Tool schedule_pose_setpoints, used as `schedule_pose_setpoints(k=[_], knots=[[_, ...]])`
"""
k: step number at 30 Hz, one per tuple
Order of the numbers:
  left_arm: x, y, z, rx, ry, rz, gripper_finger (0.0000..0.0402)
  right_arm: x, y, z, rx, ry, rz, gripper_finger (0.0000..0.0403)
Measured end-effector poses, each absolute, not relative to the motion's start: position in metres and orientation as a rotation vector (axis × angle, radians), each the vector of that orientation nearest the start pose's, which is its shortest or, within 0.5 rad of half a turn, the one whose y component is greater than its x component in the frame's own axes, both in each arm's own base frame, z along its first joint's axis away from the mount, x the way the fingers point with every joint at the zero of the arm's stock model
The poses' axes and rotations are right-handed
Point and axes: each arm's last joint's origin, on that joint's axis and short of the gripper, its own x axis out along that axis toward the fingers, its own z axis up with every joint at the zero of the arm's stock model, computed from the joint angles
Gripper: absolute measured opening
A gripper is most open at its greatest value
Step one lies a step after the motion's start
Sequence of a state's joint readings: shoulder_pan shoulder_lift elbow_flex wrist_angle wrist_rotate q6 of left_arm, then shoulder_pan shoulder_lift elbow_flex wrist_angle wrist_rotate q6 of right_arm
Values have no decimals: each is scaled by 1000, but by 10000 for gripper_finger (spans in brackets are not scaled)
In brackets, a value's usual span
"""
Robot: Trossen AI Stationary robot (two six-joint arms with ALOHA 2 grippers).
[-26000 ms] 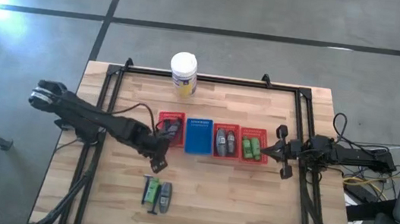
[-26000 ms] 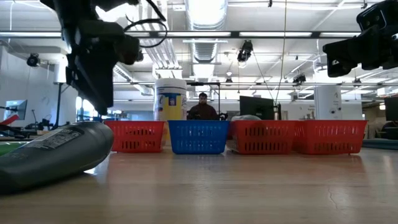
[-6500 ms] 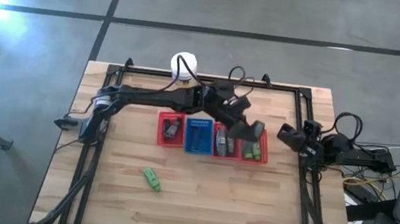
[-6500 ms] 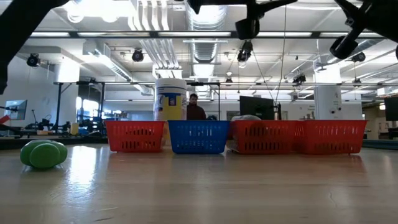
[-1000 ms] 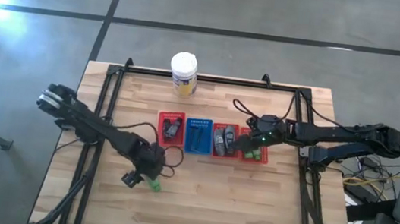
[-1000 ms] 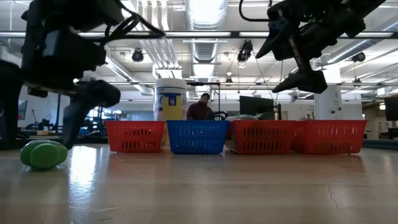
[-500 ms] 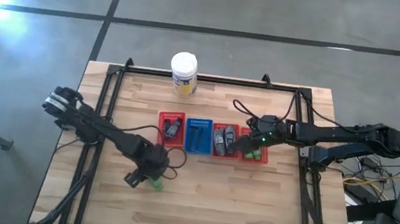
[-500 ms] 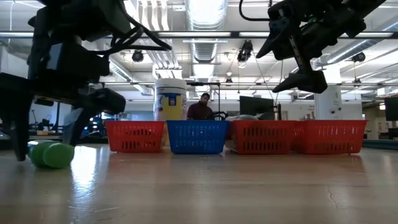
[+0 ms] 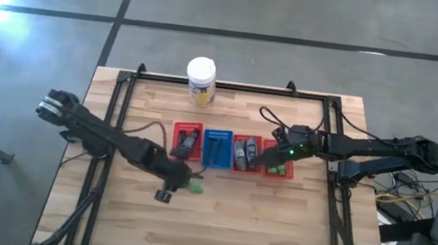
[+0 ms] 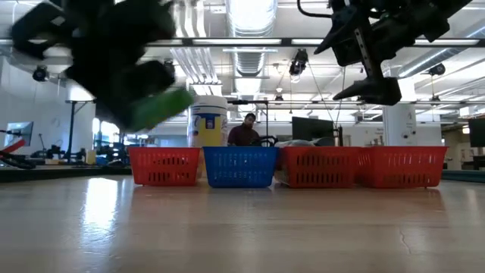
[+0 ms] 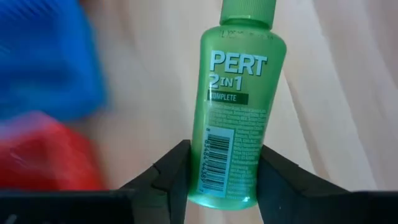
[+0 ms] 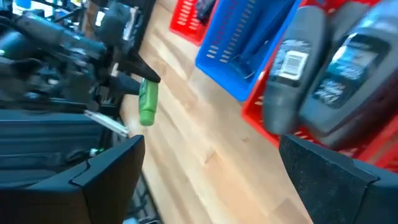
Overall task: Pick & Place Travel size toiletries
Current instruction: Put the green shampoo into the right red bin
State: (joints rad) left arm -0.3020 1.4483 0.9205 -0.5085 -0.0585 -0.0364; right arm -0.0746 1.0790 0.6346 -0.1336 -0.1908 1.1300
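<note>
A green travel bottle [image 11: 236, 112] with a green cap is in my left gripper [image 9: 188, 184], in the air near the table's middle, in front of the baskets; the low view shows the bottle [image 10: 161, 108] well above the wood. Grey bottles [image 12: 311, 68] lie in a red basket [image 9: 246, 154], and green ones in the rightmost red basket [image 9: 279, 163]. My right gripper [image 9: 276, 150] hovers open above those two baskets, with nothing between its fingers. My left gripper pinches the green bottle's lower body [image 11: 206, 177], close to its base, between its two fingers [image 11: 174, 174]. The bottle sticks out past the fingertips, cap end away from the wrist, toward the table's right. It is lifted clear of the table and tilted.
Four mesh baskets stand in a row across the table's middle: red [image 9: 186, 141], blue [image 9: 217, 148], then the two red ones. A large white jar [image 9: 201, 81] stands at the far edge. A dark frame [image 9: 232, 83] rims the table. Bare wood lies toward the near edge.
My left gripper has shut on the green bottle, which lay on the table, and lifted it clear. It has carried it up and toward the table's right and far side, nearer the baskets. My right arm has moved toward the baskets and opened its gripper.
</note>
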Motion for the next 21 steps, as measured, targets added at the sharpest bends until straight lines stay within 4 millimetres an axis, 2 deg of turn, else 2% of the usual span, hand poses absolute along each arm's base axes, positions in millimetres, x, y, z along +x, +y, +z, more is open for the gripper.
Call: schedule_pose_setpoints(k=[4, 8, 15, 21], knots=[[277, -79, 232, 239, 818, -155, 146, 225, -10, 235, 1229, 570, -168, 368], [290, -70, 230, 301, 825, -147, 146, 232, -8, 236, 1272, 569, -94, 368], [339, -36, 239, 358, 814, -70, 147, 237, -8, 229, 1296, 602, -105, 368], [379, -27, 252, 487, 767, -100, 147, 237, -8, 229, 1299, 600, -104, 368]])
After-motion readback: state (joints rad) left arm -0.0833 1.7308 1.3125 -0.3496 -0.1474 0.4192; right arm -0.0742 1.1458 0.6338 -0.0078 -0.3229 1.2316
